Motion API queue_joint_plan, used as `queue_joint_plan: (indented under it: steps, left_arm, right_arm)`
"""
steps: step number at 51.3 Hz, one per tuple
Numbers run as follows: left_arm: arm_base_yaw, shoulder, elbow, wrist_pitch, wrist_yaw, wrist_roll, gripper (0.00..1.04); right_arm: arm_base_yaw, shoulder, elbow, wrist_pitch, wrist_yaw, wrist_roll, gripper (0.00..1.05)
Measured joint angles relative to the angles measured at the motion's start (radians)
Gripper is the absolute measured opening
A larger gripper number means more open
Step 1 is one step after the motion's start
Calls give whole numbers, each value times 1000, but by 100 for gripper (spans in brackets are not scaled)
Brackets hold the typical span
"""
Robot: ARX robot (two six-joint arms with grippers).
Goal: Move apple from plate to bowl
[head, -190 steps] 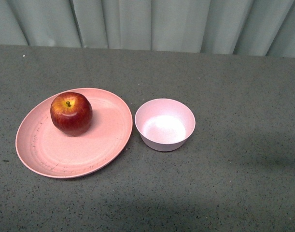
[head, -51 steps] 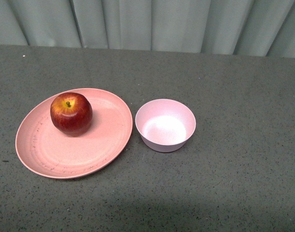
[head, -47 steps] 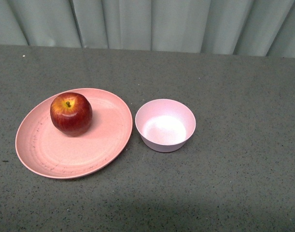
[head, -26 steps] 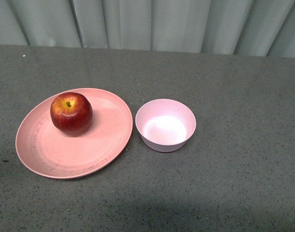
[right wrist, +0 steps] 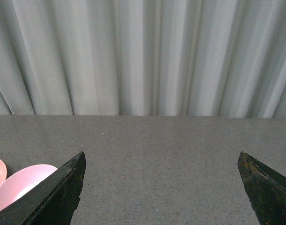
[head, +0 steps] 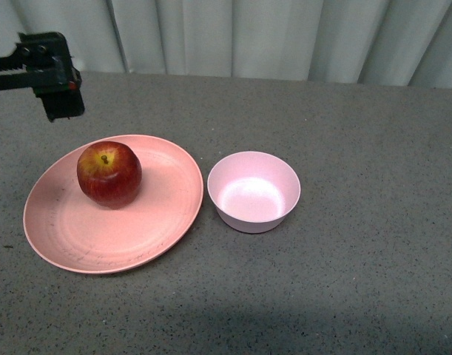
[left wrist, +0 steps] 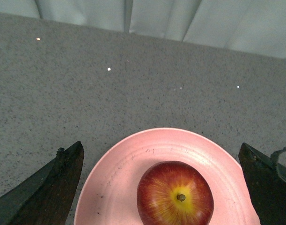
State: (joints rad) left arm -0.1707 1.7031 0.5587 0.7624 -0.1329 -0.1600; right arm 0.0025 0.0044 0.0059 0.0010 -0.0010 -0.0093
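A glossy dark-red apple (head: 109, 174) sits on the far left part of the wide salmon-pink plate (head: 137, 229). The small pale-pink bowl (head: 254, 191) stands empty just right of the plate. My left gripper (head: 63, 103) hovers above the table beyond the plate's far left rim. In the left wrist view it (left wrist: 160, 147) is open, its fingers spread wide either side of the apple (left wrist: 175, 199) and plate (left wrist: 119, 178) below. My right gripper (right wrist: 161, 154) is open over bare table, with the bowl (right wrist: 21, 187) off to one side; it is out of the front view.
The grey speckled table (head: 359, 281) stretches to the right and front of the bowl. A pale pleated curtain (head: 248, 37) hangs behind the table's far edge.
My left gripper has come into the front view at the top left. Apple, plate and bowl have not moved.
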Motion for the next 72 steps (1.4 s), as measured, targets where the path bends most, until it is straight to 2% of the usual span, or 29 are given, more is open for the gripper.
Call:
queue_joint_plan:
  steps: [21,39,72]
  left_arm:
    - [-29,192,106,-18,-30,-28,98]
    - [-47,248,107,-23,24,-32,98]
    - [-55,304,107,-37,36,-24,98]
  right_arm:
    - [0,0,0,0,0,0,95]
    - [0,0,0,0,0,0,95]
    - [0,0,0,0,0,0,95]
